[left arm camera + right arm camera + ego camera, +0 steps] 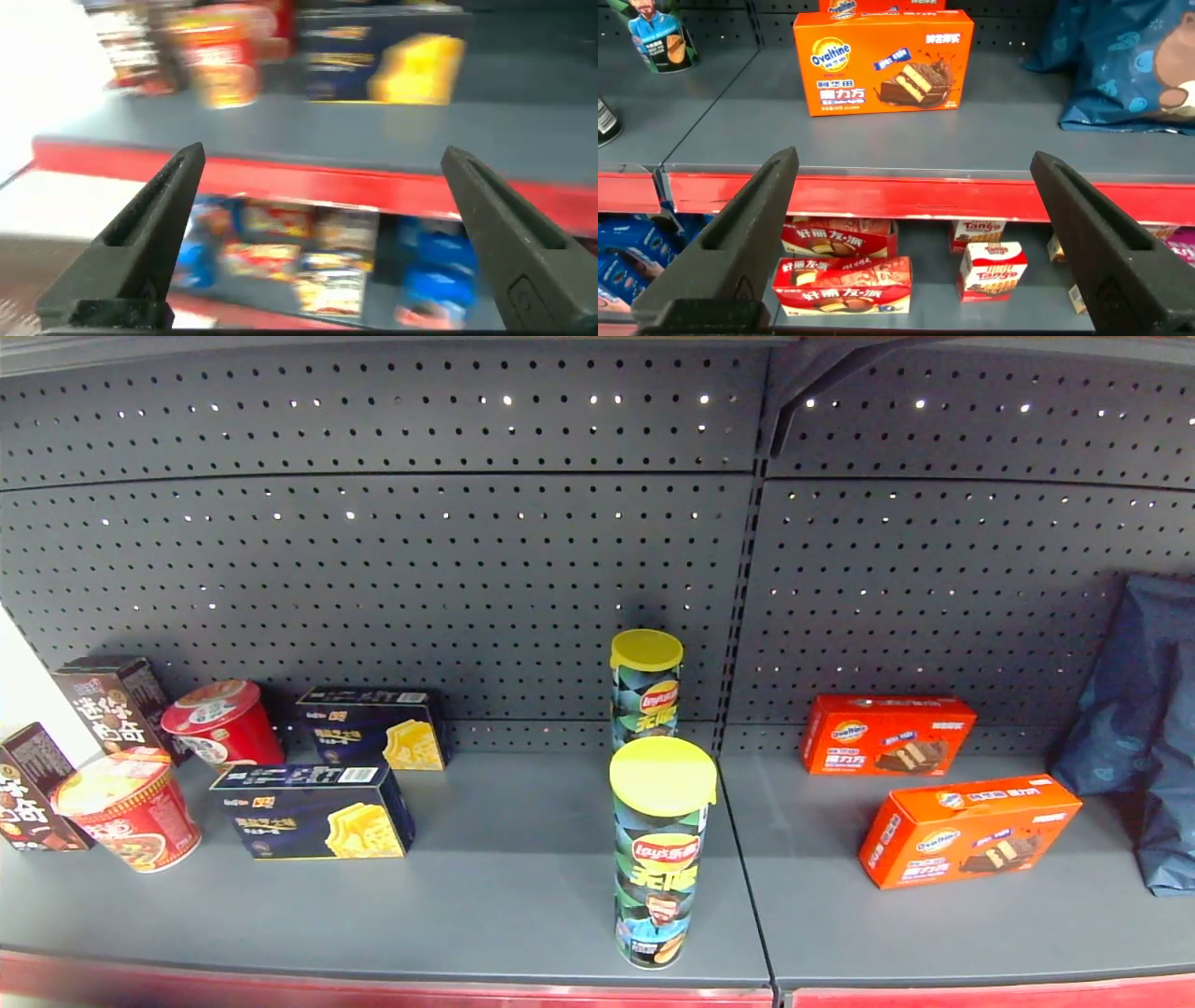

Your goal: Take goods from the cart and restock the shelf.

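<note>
Left end effector [322,159] and right end effector [912,161] are spread wide, empty, before a grey shelf [504,896] where a yellow-lidded chip can [659,859] stands upright.

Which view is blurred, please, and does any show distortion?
Left wrist view: blurred, smearing the dark blue cardboard box. Right wrist view: crisp on the orange cardboard box. Head view: crisp, but the grey metal shelf bows at its front edge, and light dots pierce the perforated back panel.
</note>
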Robot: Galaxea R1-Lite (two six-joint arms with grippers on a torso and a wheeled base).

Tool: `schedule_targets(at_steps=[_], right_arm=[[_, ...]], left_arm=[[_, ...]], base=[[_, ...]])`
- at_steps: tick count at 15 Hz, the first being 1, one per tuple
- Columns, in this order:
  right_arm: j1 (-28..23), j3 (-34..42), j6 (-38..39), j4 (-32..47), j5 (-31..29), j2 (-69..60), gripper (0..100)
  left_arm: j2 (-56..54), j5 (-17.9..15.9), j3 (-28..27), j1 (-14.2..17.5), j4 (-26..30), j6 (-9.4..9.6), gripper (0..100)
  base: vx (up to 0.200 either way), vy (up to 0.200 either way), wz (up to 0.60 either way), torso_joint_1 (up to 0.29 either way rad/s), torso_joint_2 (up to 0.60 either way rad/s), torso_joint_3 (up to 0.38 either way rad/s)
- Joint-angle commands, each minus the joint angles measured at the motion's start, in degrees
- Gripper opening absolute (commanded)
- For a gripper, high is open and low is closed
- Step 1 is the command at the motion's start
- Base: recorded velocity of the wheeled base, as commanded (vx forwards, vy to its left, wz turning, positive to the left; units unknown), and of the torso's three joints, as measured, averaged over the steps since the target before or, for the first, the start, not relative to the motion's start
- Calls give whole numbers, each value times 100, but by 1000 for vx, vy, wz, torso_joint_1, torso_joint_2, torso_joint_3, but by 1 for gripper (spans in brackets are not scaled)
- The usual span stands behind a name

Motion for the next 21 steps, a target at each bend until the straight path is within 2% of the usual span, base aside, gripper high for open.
schedule_targets(at_steps=[1,2,3,4,5,7,8,9,10,12,13,18,20,21], right_arm=[[4,0,-4,-2,1,17,100],[4,0,-4,-2,1,17,100],[4,0,-4,-2,-16,17,100],[4,0,-4,-2,-16,17,100],[4,0,-4,-2,-25,17,100],[4,0,-4,-2,-25,17,100],[4,0,-4,-2,-25,17,100],[4,0,-4,-2,-25,17,100],[4,0,-4,-2,-25,17,100],[4,0,-4,-2,-25,17,100],[4,0,-4,-2,-25,17,100],[4,0,-12,-2,-25,17,100],[4,0,-12,-2,-25,8,100],[4,0,-12,-2,-16,17,100]], left_arm=[[-2,-1084,18,-13,-9,-14,100],[-2,-1981,10,-13,8,-14,100],[-2,-2368,-17,-13,17,-31,100],[-2,-2324,-17,13,17,-49,100],[-2,-1919,-26,13,26,-49,100],[-2,-680,-8,-4,17,-58,100],[-2,-513,1,-4,0,-22,100],[-2,-487,10,-4,-36,145,100],[-2,-662,27,-13,-53,382,100],[-2,-1497,194,-13,-88,391,100],[-2,-1620,221,-22,-176,461,100],[-2,-1506,238,-13,-203,303,100],[-2,-1383,256,-13,-211,145,100],[-2,-1366,256,-13,-220,136,100]], base=[[0,0,0,0,0,0],[0,0,0,0,0,0],[0,0,0,0,0,0],[0,0,0,0,0,0],[0,0,0,0,0,0],[0,0,0,0,0,0],[0,0,0,0,0,0],[0,0,0,0,0,0],[0,0,0,0,0,0],[0,0,0,0,0,0],[0,0,0,0,0,0],[0,0,0,0,0,0],[0,0,0,0,0,0],[0,0,0,0,0,0]])
